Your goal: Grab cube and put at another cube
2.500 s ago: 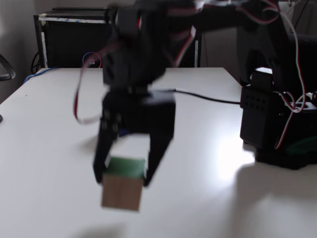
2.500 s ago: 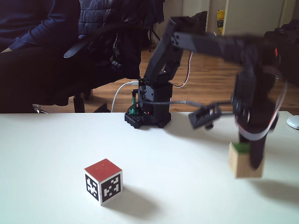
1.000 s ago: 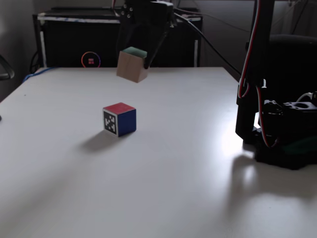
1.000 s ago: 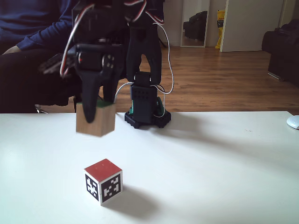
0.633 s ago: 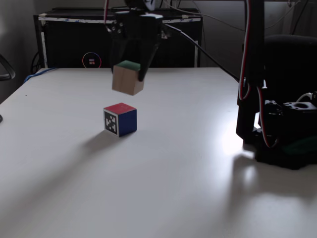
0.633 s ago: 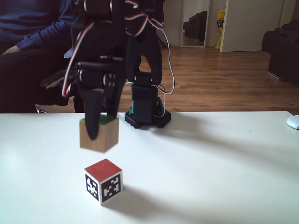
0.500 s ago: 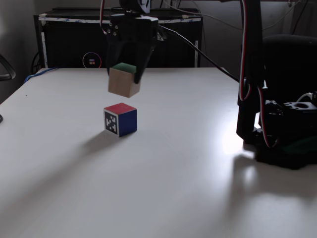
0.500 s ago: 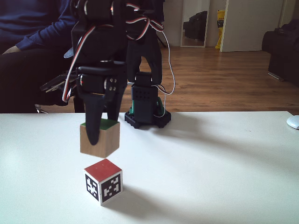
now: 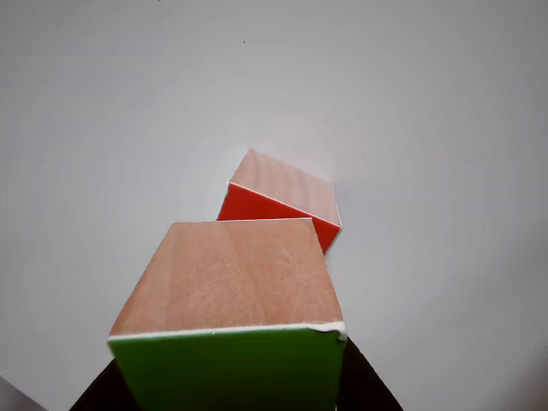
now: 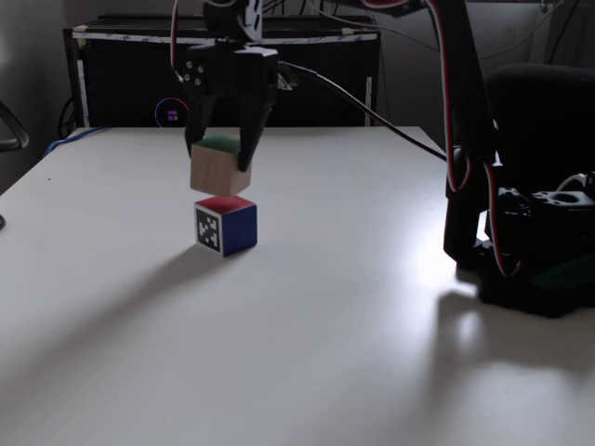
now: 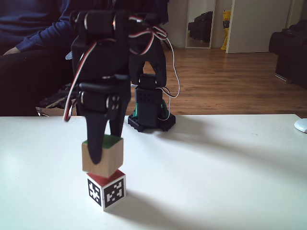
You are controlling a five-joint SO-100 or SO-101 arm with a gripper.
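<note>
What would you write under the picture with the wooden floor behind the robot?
Gripper holds the green-topped wooden cube just above the red-topped marker cube.

Arm (image 10: pixel 460 121) arched over, fingers (image 11: pixel 96 141) pointing down, clamped on cube (image 11: pixel 101 154).

**No readable text**

No words, brands or numbers can be read. The lower cube (image 11: pixel 106 188) carries black-and-white square marker patterns on its two near side faces in one fixed view and on one near face in the other; these are coded patterns, not letters. A small ringed glow (image 10: pixel 169 113) on the far dark cabinet is too blurred to read.
</note>
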